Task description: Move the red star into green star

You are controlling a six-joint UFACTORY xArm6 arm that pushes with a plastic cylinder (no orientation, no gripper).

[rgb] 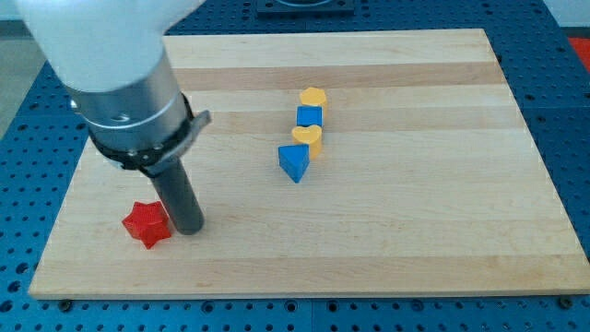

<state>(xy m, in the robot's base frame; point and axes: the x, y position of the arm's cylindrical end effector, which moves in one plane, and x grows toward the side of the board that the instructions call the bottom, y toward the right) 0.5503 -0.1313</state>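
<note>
A: Where's the star (pixel 147 224)?
B: On the board (pixel 415 240), near the bottom left corner. My tip (pixel 188 227) is right next to it, on its right side, abt touching.
A: And the other blocks?
B: Four in a row, mid-board, well away to the right & up. Top one's a six-sided block (pixel 312 97), then a cube (pixel 310 116) under it, then a heart (pixel 308 138), all touching. The triangle block (pixel 293 162) sits lowest, a bit left of the heart.
</note>
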